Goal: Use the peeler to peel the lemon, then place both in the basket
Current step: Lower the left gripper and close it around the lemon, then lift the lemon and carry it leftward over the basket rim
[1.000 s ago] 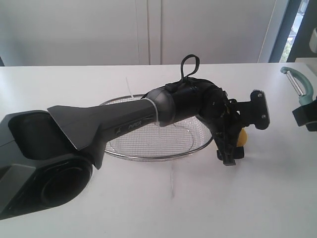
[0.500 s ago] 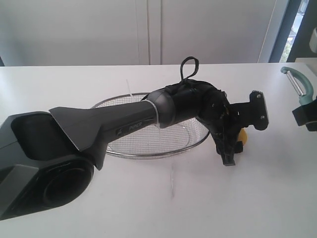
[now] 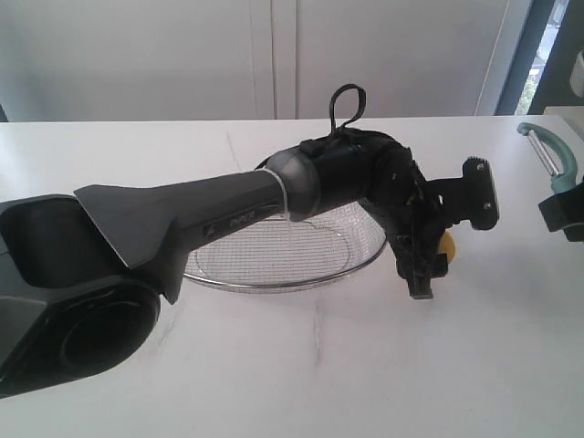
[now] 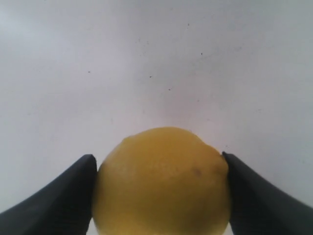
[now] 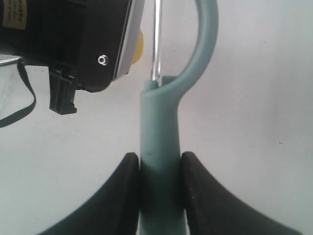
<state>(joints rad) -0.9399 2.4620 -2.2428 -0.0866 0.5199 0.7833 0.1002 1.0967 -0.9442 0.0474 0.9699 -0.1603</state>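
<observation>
Narrowed over the last second from a wide stance to a pinch on the small round bright yellow lemon [image 4: 161, 181], with both dark fingers [image 4: 58, 196] of the left gripper [image 4: 159, 159] touching the fruit's sides and no gap left in the left wrist view. Also shifted a little upward and back in the exterior view, left gripper [image 3: 424, 269] and forearm alike, uncovering more of the wide shallow silver wire-mesh basket [image 3: 274, 286] that sits just behind that gripper, under the arm. Probably means the lemon is secured and ready to be presented for peeling; no strip of skin off yet as far as can be seen. Held between the pads of the right gripper [image 5: 159, 161]: the slim pale teal-green plastic peeler [image 5: 159, 147], clamped on its handle, hooked head and metal blade pointing away from the wrist, well apart from the left gripper at the far right of the exterior view, peeler [image 3: 552, 160] above right gripper [image 3: 566, 210]. Hard to make out: only a sliver of the lemon [image 3: 446, 245] shows past the left gripper's body in the exterior view, and whether the fruit rests on the white table [image 3: 365, 365] or hangs just clear cannot be told. Cut off at the picture's lower edge: the lemon's underside and the peeler handle's end.
</observation>
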